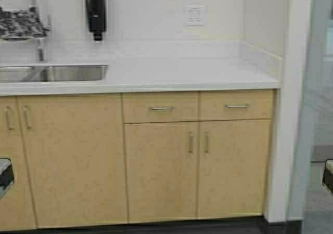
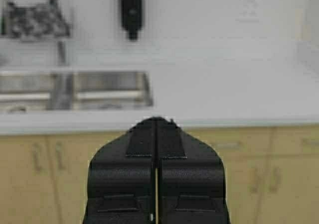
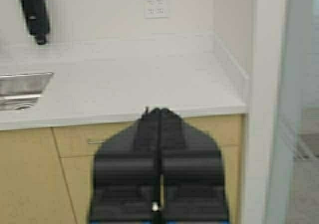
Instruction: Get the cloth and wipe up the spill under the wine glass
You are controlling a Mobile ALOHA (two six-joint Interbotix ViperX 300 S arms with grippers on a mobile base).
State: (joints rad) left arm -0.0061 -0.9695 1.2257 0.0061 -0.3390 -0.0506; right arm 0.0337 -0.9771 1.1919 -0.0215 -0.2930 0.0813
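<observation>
The cloth (image 1: 21, 23), dark with a white print, hangs over the faucet (image 1: 40, 49) behind the sink at the far left; it also shows in the left wrist view (image 2: 35, 21). The wine glass is out of view, and I see no spill on the white counter. My left gripper (image 2: 156, 120) is shut and empty, held low in front of the cabinets, well short of the cloth. My right gripper (image 3: 158, 111) is shut and empty, low before the drawers on the right. In the high view only slivers of the arms show at the left edge (image 1: 5, 176) and the right edge (image 1: 328, 176).
A steel sink (image 1: 57, 73) is set into the white counter (image 1: 182, 73). A black soap dispenser (image 1: 95, 11) hangs on the wall, with an outlet (image 1: 195, 14) to its right. Tan cabinets (image 1: 161, 166) stand below. A white post (image 1: 291, 104) bounds the counter's right end.
</observation>
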